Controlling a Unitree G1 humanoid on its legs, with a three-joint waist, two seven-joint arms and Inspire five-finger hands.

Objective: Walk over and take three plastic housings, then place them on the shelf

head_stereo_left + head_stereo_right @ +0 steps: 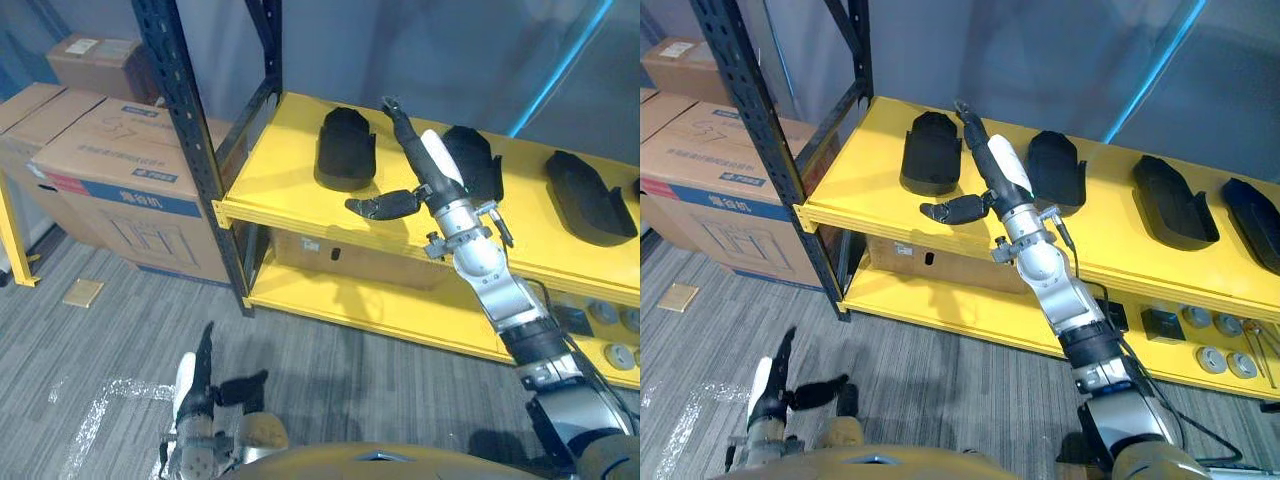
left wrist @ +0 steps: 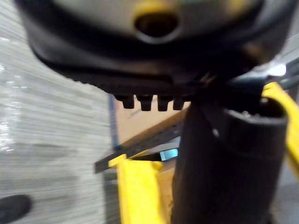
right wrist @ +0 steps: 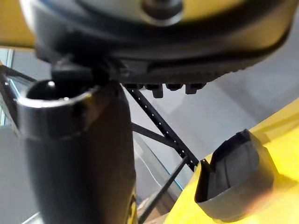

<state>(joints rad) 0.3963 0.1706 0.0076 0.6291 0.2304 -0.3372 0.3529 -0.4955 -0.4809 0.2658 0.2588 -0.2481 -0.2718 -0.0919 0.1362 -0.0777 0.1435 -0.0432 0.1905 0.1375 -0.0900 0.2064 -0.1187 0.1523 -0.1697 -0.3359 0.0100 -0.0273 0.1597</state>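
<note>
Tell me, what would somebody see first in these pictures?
The bright yellow shelf, with black plastic housings lined up along its upper level. The robot's right hand stretches out above it between two of them, fingers straight and empty. Brown cardboard boxes sit stacked to the shelf's left.

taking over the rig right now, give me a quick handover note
Right hand: open, empty, stretched out over the shelf, between the two leftmost housings.
Left hand: open, empty, hanging low above the floor.
Housings: four lie in a row on the shelf's upper board, none in either hand.
Done: placing looks finished, though which three came from this run cannot be told.
Left: probably just draw the right arm back, clear of the housings.
</note>
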